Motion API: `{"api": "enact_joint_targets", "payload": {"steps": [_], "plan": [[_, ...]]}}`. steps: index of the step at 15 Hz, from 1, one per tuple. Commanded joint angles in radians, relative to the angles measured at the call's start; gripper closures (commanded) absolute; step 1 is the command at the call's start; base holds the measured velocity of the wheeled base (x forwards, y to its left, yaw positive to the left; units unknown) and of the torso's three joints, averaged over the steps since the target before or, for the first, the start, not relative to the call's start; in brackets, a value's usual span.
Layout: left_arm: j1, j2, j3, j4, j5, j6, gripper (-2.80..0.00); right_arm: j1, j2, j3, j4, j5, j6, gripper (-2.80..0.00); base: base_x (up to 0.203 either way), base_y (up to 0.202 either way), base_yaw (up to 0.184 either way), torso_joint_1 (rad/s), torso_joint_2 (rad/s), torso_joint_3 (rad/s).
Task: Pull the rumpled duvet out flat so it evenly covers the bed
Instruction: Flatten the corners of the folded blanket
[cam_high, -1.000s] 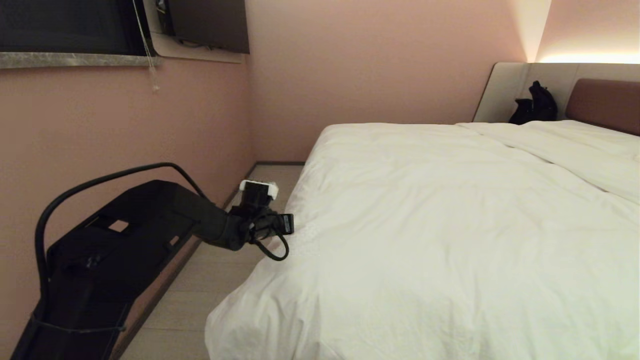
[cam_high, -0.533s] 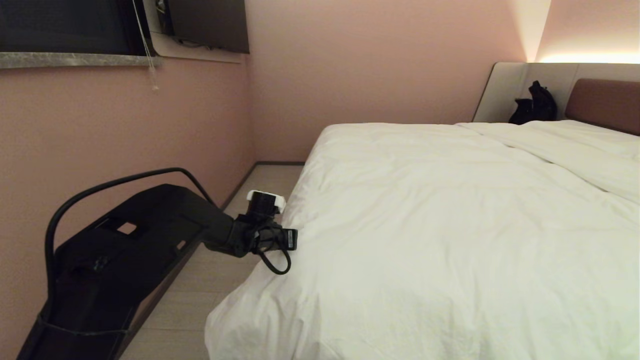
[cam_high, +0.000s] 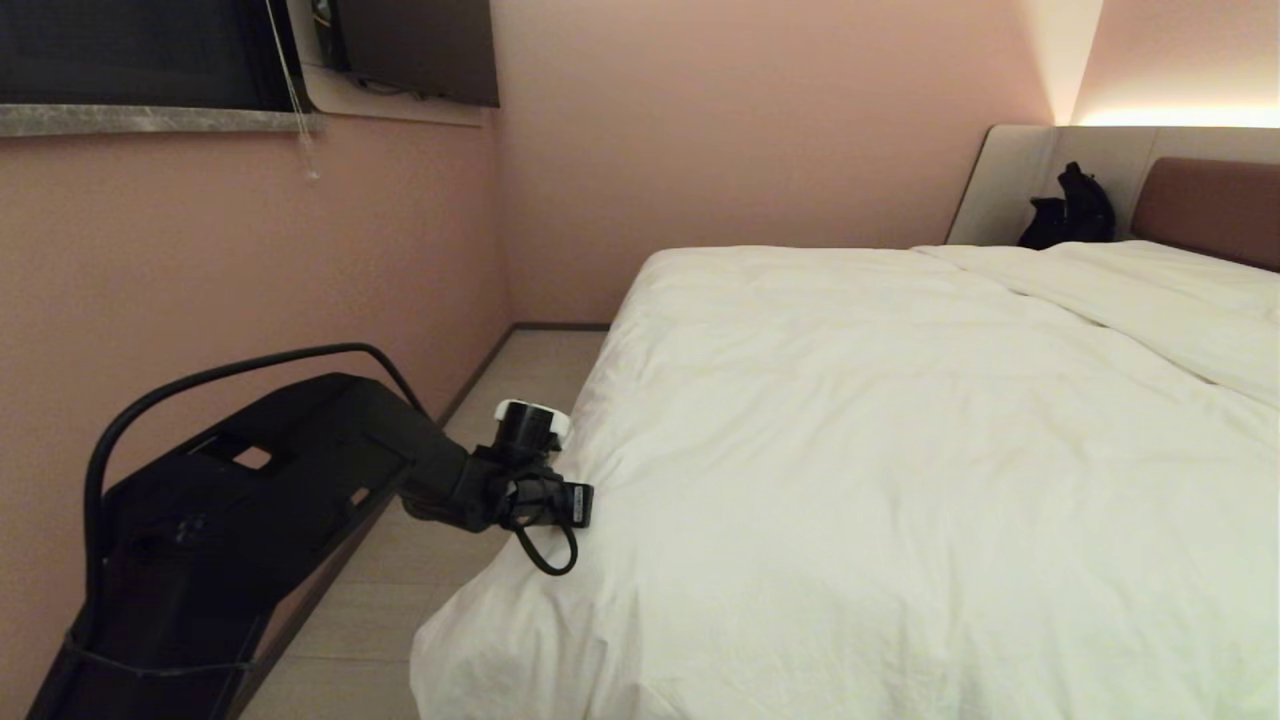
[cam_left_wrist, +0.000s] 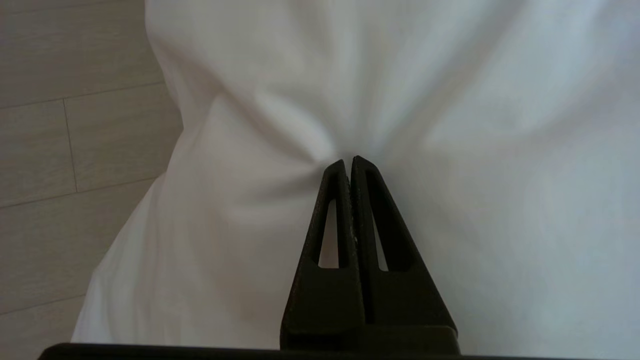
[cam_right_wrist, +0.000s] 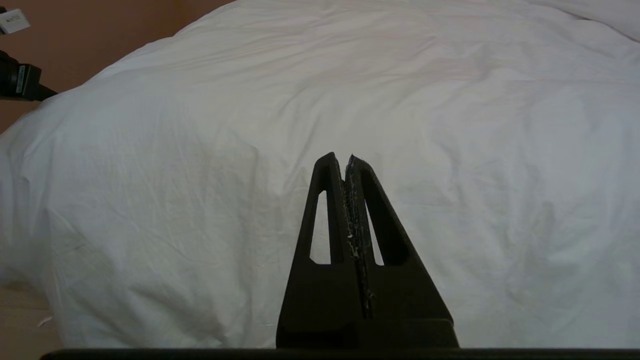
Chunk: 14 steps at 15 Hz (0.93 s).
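A: Where does the duvet (cam_high: 900, 450) lie?

B: Spread over the bed (cam_high: 1205, 205), reaching from the foot end on the left across to the brown headboard on the right, with its left edge hanging down to the pale wood floor (cam_high: 400, 590). It is mostly flat, with soft creases (a longer fold runs near the headboard end).

A: And the left gripper (cam_left_wrist: 348, 161)?

B: It is at the duvet's left edge, roughly midway along the foot of the bed. Its two black fingers are pressed together, and the fabric gathers into a star of wrinkles right at their tips, so it has a pinch of the duvet between them. In the head view the arm reaches in from the wall side and the left gripper (cam_high: 590, 500) meets the cloth just where the duvet rolls over the mattress edge.

A: The right gripper (cam_right_wrist: 346, 160)?

B: Fingers closed together with nothing between them. It hangs apart from the duvet at the bed's near side, pointing across the bed.

A: Any containers around?

B: Only a dark bag (cam_high: 1072, 208) standing against the pale surround beside the headboard; I cannot tell what is in it.
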Motion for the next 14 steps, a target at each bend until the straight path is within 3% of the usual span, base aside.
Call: {"api": "enact_joint_targets", "payload": {"steps": [1,14], "plan": [[0.000,-0.020,0.039,-0.002,-0.001,0.006,0.00,0.000,0.000,0.000,0.000,0.001,-0.001,0.00,0.000,0.000,0.000,0.000,0.00,0.000],[-0.002,-0.187,0.403,-0.014,-0.002,0.060,0.00,0.000,0.000,0.000,0.000,0.001,-0.001,0.00,0.000,0.000,0.000,0.000,0.00,0.000]]}}
